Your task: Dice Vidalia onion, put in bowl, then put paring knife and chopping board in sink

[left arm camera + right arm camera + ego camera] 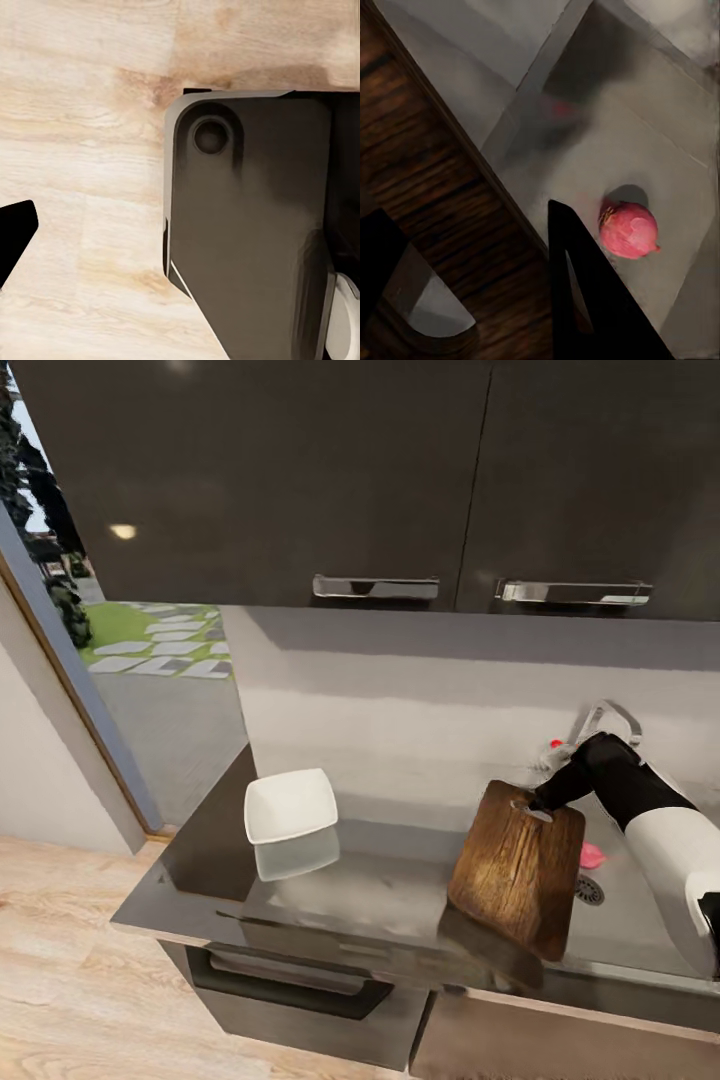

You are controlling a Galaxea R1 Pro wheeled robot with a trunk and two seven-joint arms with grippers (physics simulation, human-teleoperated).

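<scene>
The dark brown chopping board (518, 870) hangs tilted above the countertop (380, 890), beside the sink (640, 920). My right gripper (535, 800) is shut on its handle-slot end. In the right wrist view the board (427, 187) runs between the gripper's (465, 214) two dark fingers, with the slot close by. A pink-red onion (592, 854) lies on the sink floor (675, 150), seen up close as a round onion (628, 229). The white bowl (290, 805) stands on the counter's left part. A dark fingertip (16, 232) of my left gripper hangs over the wooden floor. The paring knife is out of view.
The chrome tap (605, 722) with its red knob (556, 744) rises behind the sink, and the drain (589, 890) sits near the board's edge. Dark wall cabinets (380, 480) hang overhead. A doorway (90, 620) opens at the left. My base (247, 225) stands on the floor below.
</scene>
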